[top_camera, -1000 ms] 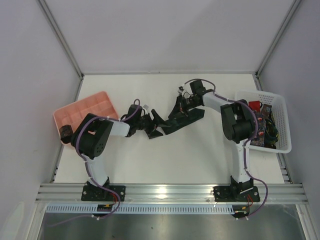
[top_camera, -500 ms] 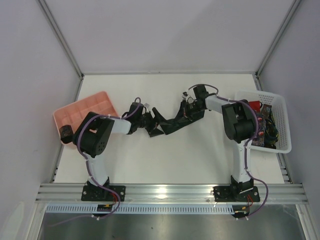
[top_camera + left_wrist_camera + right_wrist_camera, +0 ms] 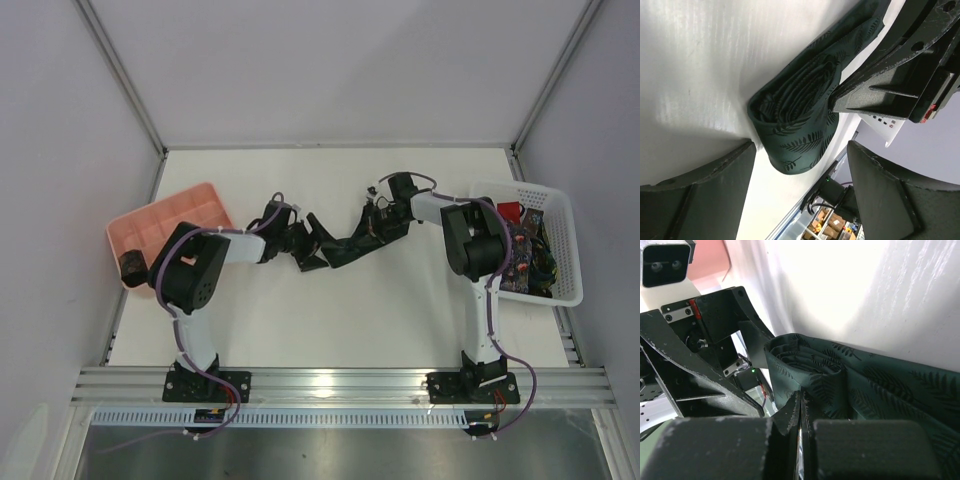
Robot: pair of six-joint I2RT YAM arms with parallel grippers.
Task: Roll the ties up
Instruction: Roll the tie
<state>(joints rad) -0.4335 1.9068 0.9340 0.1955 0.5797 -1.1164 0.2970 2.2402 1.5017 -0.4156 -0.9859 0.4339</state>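
A dark green tie with a leaf pattern (image 3: 348,248) lies bunched mid-table, one end wound into a loose coil (image 3: 799,114). My left gripper (image 3: 800,192) is open. Its fingers (image 3: 697,192) stand either side of the coil's rounded end without touching it. My right gripper (image 3: 801,415) is shut, and its tips rest against the coil (image 3: 812,371) from the other side; no cloth shows between the jaws. In the top view the left gripper (image 3: 308,240) and right gripper (image 3: 376,222) face each other across the tie. A rolled dark tie (image 3: 131,266) sits at the pink tray's near end.
The pink compartment tray (image 3: 175,212) stands at the left edge. A white lattice basket (image 3: 560,235) at the right holds more ties, one red (image 3: 508,211) and others dark (image 3: 522,268). White walls enclose the table on three sides.
My right gripper has come down and nearer to the coil, still shut. The tie has bunched into a shorter, tighter shape. The left gripper edged slightly right and stays open.
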